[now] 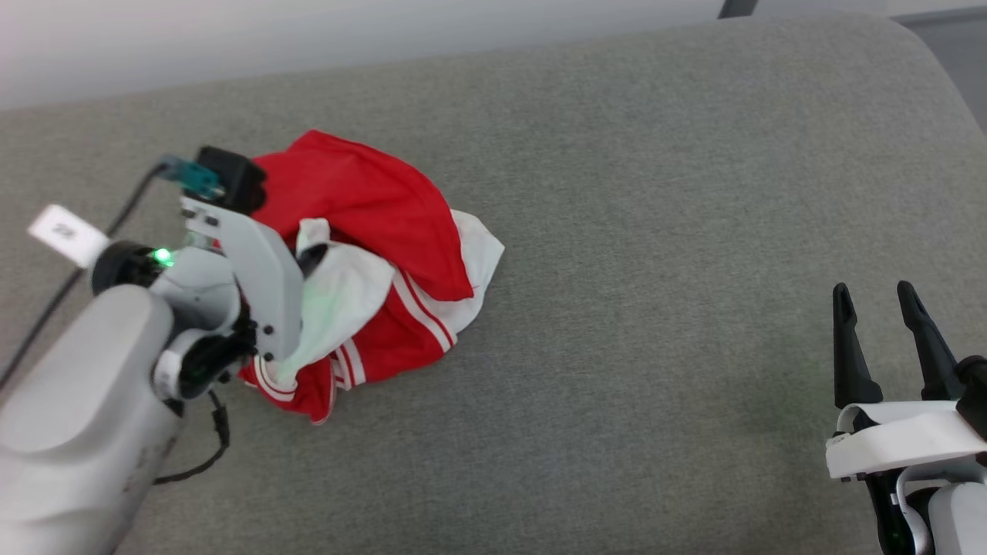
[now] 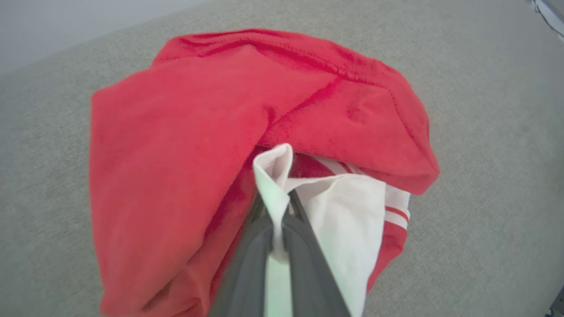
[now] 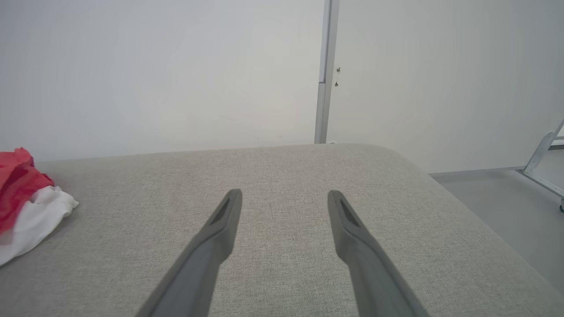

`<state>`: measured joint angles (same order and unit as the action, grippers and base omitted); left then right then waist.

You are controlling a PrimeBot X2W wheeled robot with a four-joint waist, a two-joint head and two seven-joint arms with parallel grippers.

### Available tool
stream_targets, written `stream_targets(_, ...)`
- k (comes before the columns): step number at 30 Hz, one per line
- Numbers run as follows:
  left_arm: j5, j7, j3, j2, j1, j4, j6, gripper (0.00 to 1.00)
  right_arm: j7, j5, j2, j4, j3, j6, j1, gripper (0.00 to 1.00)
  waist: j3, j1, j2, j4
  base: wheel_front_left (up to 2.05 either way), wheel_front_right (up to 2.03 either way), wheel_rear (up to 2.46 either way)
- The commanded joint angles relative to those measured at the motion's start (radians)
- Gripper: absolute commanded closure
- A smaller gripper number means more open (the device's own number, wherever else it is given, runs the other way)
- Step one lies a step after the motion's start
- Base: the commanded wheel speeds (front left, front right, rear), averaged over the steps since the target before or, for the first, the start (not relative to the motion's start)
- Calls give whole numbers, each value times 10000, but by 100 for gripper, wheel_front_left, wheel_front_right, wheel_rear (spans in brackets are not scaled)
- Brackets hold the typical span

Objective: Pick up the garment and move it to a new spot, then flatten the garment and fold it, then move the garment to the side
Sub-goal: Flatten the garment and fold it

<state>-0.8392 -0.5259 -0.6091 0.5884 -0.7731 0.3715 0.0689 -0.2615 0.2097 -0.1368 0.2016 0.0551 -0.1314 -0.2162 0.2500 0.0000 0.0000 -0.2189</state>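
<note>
The garment [image 1: 370, 208], a red jersey with white sleeves and red-white striped trim, lies crumpled in a heap on the left half of the grey padded surface [image 1: 655, 231]. My left gripper [image 2: 277, 206] is shut on a raised white fold of the garment [image 2: 176, 145], with cloth pinched between its dark fingers. In the head view the left arm reaches over the heap's near-left side, and its fingers are mostly hidden by cloth. My right gripper [image 1: 875, 297] stands open and empty at the lower right, far from the heap. In the right wrist view its fingers [image 3: 229, 215] spread over bare fabric, with the garment [image 3: 26, 207] at the left edge.
The padded surface ends in a rounded corner at the far right [image 3: 396, 154], with floor beyond it. A pale wall runs behind, with a vertical metal post [image 3: 325, 70]. A metal frame leg [image 3: 539, 163] stands on the floor at the right. A black cable and a white tag [image 1: 65, 231] hang by the left arm.
</note>
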Motion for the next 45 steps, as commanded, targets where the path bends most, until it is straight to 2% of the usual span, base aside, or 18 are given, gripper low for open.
stream_targets(1,-159,3,129,93,183,-138,-112,100,-47,-50,-23,14,30,14,87,0,-129,0,0,164,0,0,0)
stream_targets(10,-1066,398,1612,1361,1494,-1752,-1206,100,-46,-161,-57,82,151,14,328,0,-468,0,0,745,0,0,0)
stream_targets(16,-1730,1066,2650,2089,2889,-1668,-1657,100,-47,-195,-87,162,140,14,486,0,-747,0,0,949,0,0,0)
stream_targets(24,-2022,1808,3262,2565,4234,-496,-1646,100,-47,-78,-277,337,21,14,546,0,-972,0,0,970,0,0,0)
stream_targets(32,-1844,2303,3090,2279,4198,1259,-1342,100,-46,-178,-231,427,-31,14,548,0,-1063,0,0,958,0,0,0)
stream_targets(34,-1771,2476,3035,2166,4027,1602,-1198,60,-47,-165,-250,452,-89,14,528,0,-1096,0,0,962,0,0,0)
stream_targets(35,-1763,2537,2999,2094,3975,1784,-1127,23,-47,-145,-273,469,-105,14,522,0,-1119,0,0,972,0,0,0)
stream_targets(36,-1737,2577,2949,2021,3923,1901,-1058,4,-47,-128,-302,474,-122,14,525,0,-1142,0,0,995,0,0,0)
stream_targets(37,-1687,2623,2900,1982,3854,2004,-990,0,-47,-112,-321,479,-132,14,536,0,-1171,0,0,1032,0,0,0)
stream_targets(45,-1373,2844,2519,1727,3365,2302,-477,0,-47,-55,-533,578,-256,14,630,0,-1449,0,0,1636,0,0,0)
